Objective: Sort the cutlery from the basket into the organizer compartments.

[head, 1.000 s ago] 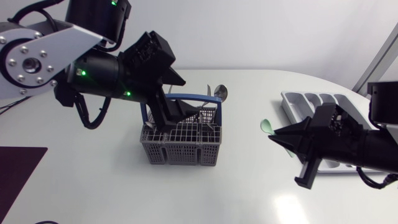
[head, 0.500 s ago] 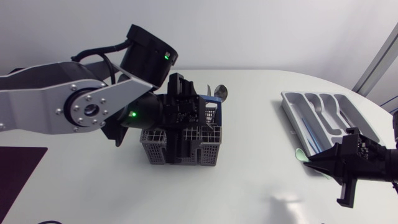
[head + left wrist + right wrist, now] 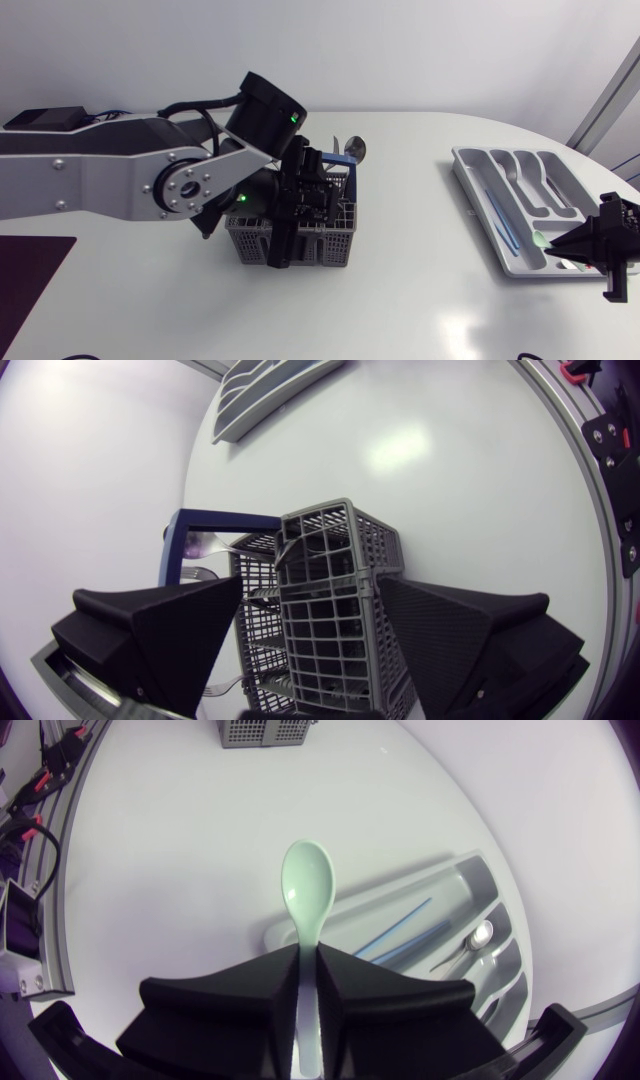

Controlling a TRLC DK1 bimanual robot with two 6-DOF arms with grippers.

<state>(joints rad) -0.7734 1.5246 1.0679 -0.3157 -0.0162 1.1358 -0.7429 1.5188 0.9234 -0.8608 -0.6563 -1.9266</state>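
Note:
The grey wire cutlery basket (image 3: 335,243) with a blue handle (image 3: 338,157) stands mid-table, with metal cutlery (image 3: 354,150) sticking up at its back. My left gripper (image 3: 298,222) hangs over it, open. In the left wrist view the basket (image 3: 340,610) lies between the spread fingers (image 3: 170,630), which do not touch it. The white organizer (image 3: 470,168) sits at the right. My right gripper (image 3: 585,243) is at its near corner, shut on a mint-green spoon (image 3: 540,240). From the right wrist, that spoon (image 3: 308,885) points over the organizer's (image 3: 470,880) edge.
The organizer holds a blue piece (image 3: 500,215) in its long compartment and a metal piece (image 3: 480,933) in a shorter one. A dark mat (image 3: 30,280) lies at the table's front left. Bare white table stretches between basket and organizer.
My left arm has swung in and brought its open gripper down over the basket. My right arm has carried the green spoon rightward to the organizer's near corner.

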